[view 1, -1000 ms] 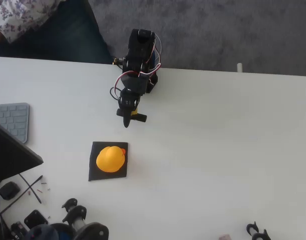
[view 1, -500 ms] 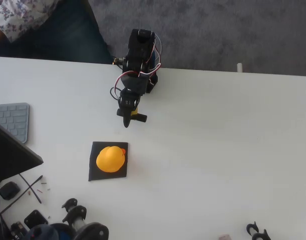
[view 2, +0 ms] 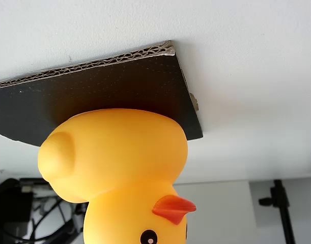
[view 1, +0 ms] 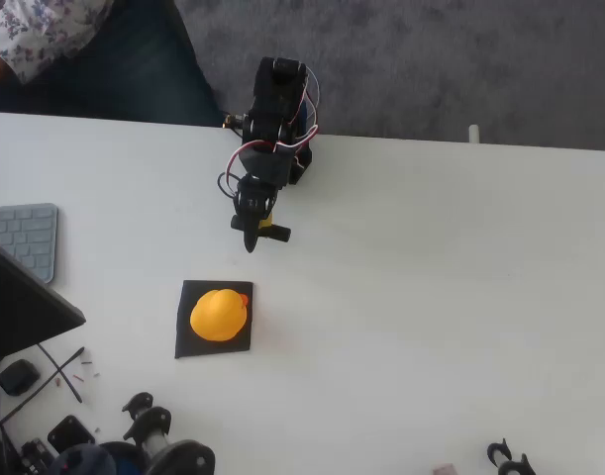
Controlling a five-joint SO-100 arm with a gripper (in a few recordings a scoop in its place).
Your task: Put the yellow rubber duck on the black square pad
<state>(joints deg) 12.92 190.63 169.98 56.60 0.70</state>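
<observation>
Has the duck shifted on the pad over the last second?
No. In the overhead view the yellow rubber duck sits at the same spot on the black square pad, with the same margins to the pad's edges as before.

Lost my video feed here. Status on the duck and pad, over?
Pincer clear of the duck, jaw state unreadable. Yellow rubber duck sitting on the black square pad. Nothing between arm and pad.

An orange-yellow rubber duck (view 1: 219, 315) with a red-orange beak (view 2: 173, 208) sits on a matte black square pad (view 1: 188, 341) edged in pale brown corrugated card, on a white table (view 1: 431, 297) beside a black arm (view 1: 272, 129), a grey keyboard (view 1: 25, 237) and a person's floral-print sleeve (view 1: 35, 30).
</observation>
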